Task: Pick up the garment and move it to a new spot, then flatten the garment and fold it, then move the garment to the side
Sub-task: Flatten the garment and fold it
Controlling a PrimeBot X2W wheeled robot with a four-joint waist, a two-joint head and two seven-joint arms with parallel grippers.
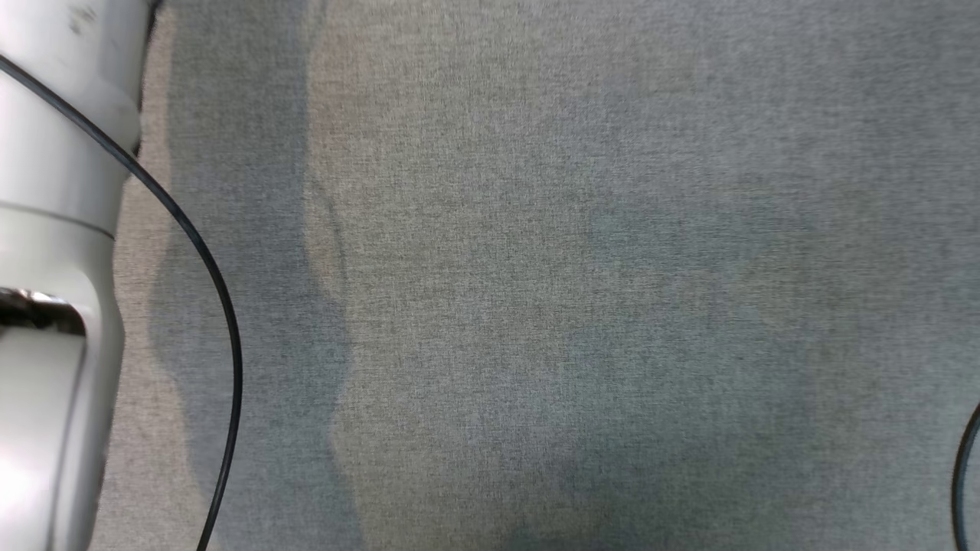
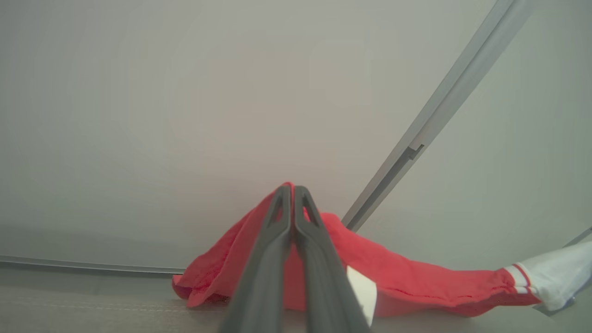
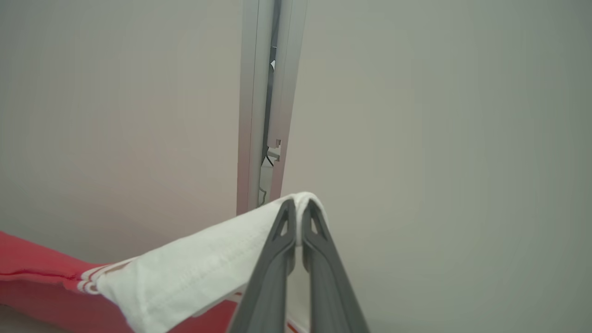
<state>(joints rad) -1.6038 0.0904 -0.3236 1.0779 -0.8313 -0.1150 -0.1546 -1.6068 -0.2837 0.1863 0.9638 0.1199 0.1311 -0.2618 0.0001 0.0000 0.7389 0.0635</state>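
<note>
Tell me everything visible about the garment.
The garment is soft cloth, mostly red, with a white end set off by thin red and white stripes; a white patch, perhaps a label, shows on the red part. It is crumpled, not flattened. The left claw is shut on a peak of the red cloth and the right claw on the white end, so it sags between them. Whether its lower edge touches the surface below is unclear.
</note>
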